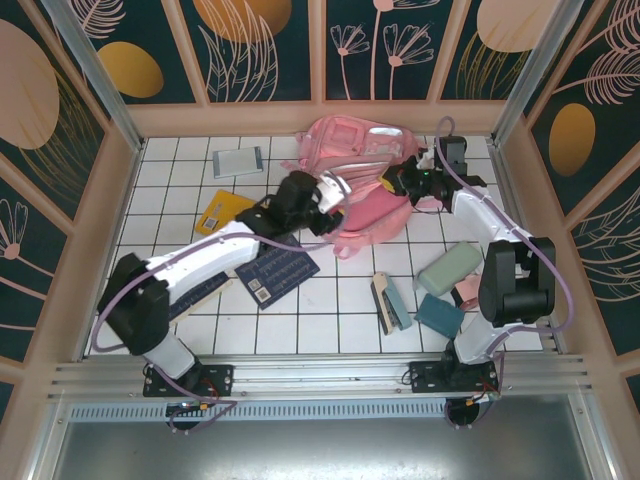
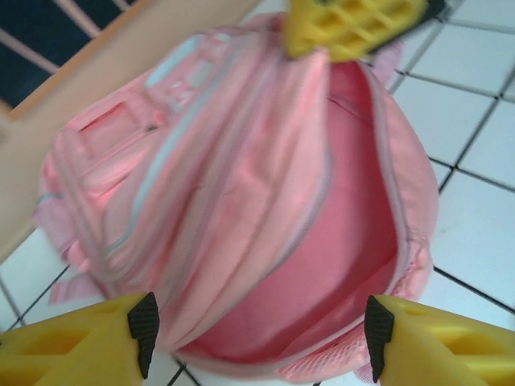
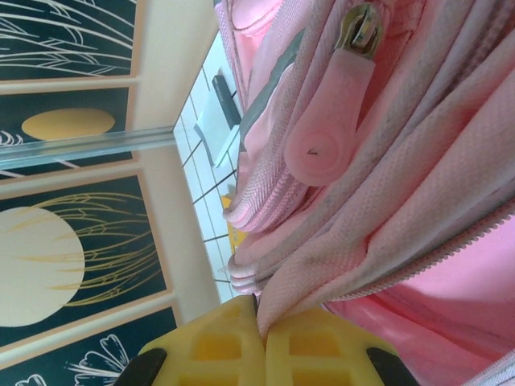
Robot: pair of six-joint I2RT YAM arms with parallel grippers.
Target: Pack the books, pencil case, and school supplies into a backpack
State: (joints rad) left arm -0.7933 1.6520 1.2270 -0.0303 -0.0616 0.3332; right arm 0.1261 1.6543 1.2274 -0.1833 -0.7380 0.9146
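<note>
Jaws, left gripper [image 2: 259,334]: wide apart, holding nothing. One black pad [image 2: 143,331] stands at either side of the backpack's [image 2: 241,185] open mouth, at its near rim. Whether the pads touch the fabric cannot be told. From above, the fingers are hard to pick out against the pink cloth.

Jaws, right gripper [image 3: 262,346]: closed tight, with a fold of backpack fabric pinched between the yellow fingers. The pink zip pull [image 3: 326,133] lies near the grip.

Backpack: lies at the far side of the table [image 1: 170,190], mouth gaping, pink lining on show. The compartment's depths are blurred, but its near edge shows in the left wrist view.

Books, all outside the backpack, on its left:
- grey book [image 1: 237,162], beside it;
- yellow book [image 1: 222,212], nearer the bases, one corner under the left arm [image 1: 215,250];
- navy book [image 1: 277,272], nearer again, its upper corner under that arm.

Pencil case [image 1: 450,268]: flat on the tiles, near-right of the backpack, apart from it.

Supplies, on the near side of the backpack:
- stapler [image 1: 383,300];
- teal pad [image 1: 439,314];
- pink block [image 1: 465,292], partly hidden by the right arm [image 1: 510,280].
</note>
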